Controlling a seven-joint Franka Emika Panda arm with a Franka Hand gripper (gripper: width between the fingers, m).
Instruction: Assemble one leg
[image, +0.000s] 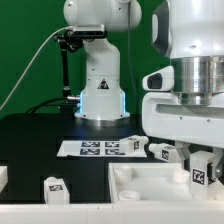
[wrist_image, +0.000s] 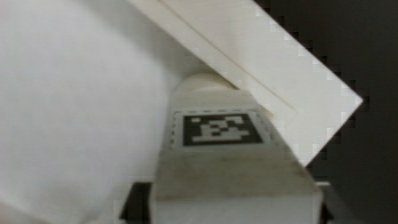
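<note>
Showing the gripper (image: 197, 165) looming large at the exterior view's right, hanging low over the near edge of the scene. Clamping the leg (image: 201, 176) between the 2 jaws, with the jaws pressing in on its 2 opposite sides. Holding that leg above the white tray-like body (image: 140, 190), near the body's end at the exterior view's right; impossible to tell whether touching it or just clear of it.

In the wrist view, looking straight along the leg (wrist_image: 217, 150): running out from between the dark fingertips (wrist_image: 134, 200), 1 on each side, with its tagged face turned toward the camera. Looking stubby and squarish, in smooth matt plastic, greyish in shadow, tapering a little toward its far end. Bearing 1 black-and-white square tag, crisp-edged, on a flat face. Beyond it, lying pale and smooth, a broad flat surface of the body (wrist_image: 71, 100), with a raised straight rim (wrist_image: 267, 60) crossing diagonally and black table showing past it.

Back in the exterior view, lying flat on the black table (image: 40, 135): the marker board (image: 100, 148), thin, white, printed with several tags. Sitting near the front at the exterior view's left, well apart from the gripper: a spare post (image: 55, 187), small, white, blocky, tagged. Standing behind, the arm's glossy white base (image: 100, 85) before a green backdrop (image: 25, 50).
</note>
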